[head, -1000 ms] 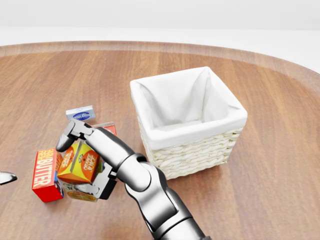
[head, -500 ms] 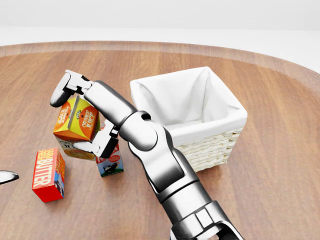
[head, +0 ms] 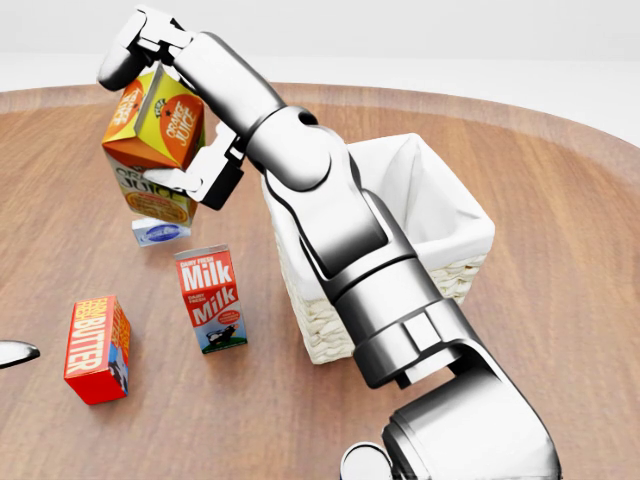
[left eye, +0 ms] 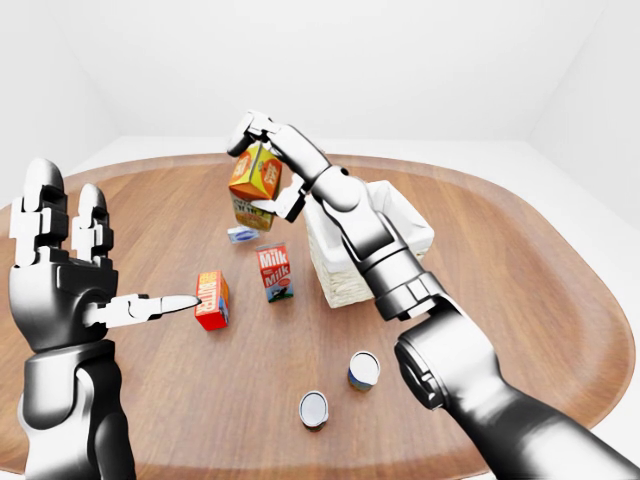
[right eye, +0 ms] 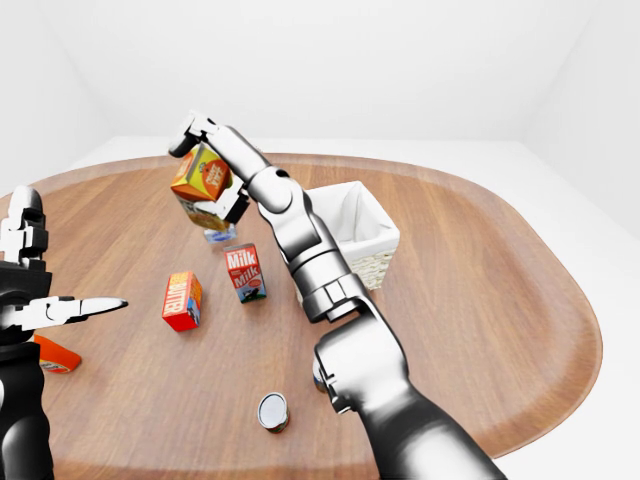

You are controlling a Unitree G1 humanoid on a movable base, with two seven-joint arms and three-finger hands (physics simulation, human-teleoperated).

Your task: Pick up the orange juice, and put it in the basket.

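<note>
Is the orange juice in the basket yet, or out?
Out. The right hand holds the orange juice carton tilted in the air, left of the basket in the head view, above the wooden table.

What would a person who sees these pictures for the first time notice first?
The robot's right hand holds the orange and yellow juice carton high above the round wooden table, at the head view's upper left. Right of it stands the white-lined wicker basket, partly hidden by the arm. The left hand waits open at the left-eye view's left.
</note>
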